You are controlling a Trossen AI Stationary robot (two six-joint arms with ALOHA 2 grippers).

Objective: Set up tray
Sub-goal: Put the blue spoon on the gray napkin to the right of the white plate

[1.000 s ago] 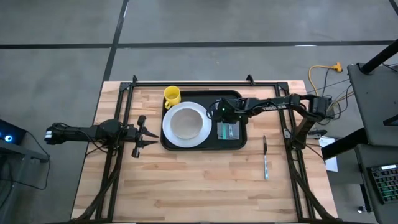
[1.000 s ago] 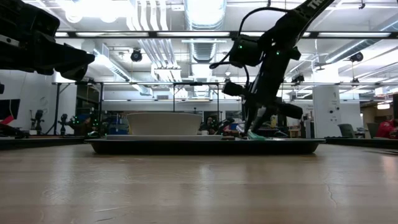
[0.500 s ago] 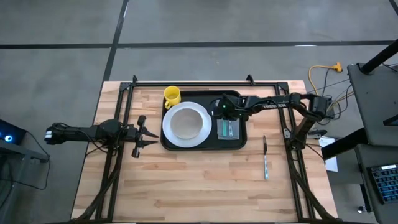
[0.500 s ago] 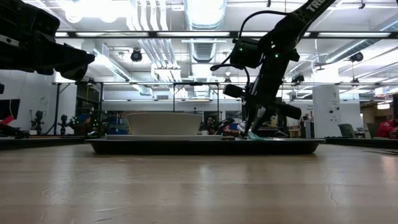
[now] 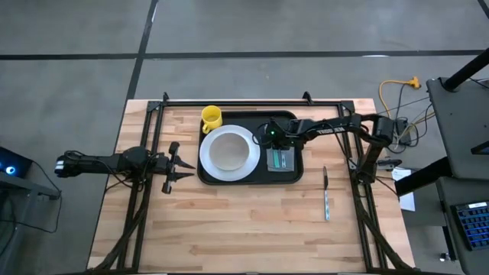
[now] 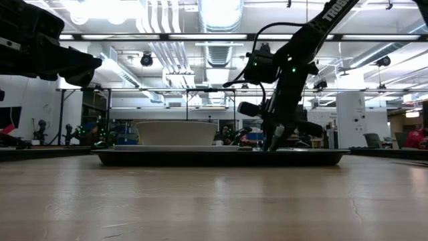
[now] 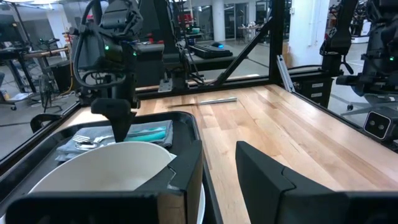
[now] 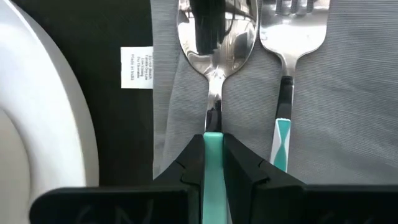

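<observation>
flanking spoon (image 8: 215, 37): fork (image 8: 289, 37), white plate (image 8: 37, 106), on tray (image 5: 286, 175)

the right gripper (image 8: 212, 163) is closed on the spoon (image 8: 214, 37) handle, with the bowl ahead of the jaws on the napkin (image 8: 348, 99). the fork (image 8: 287, 62) lies on the napkin just beside the jaws; the plate (image 8: 43, 118) lies to their other side, all in the tray (image 5: 286, 176).
</observation>
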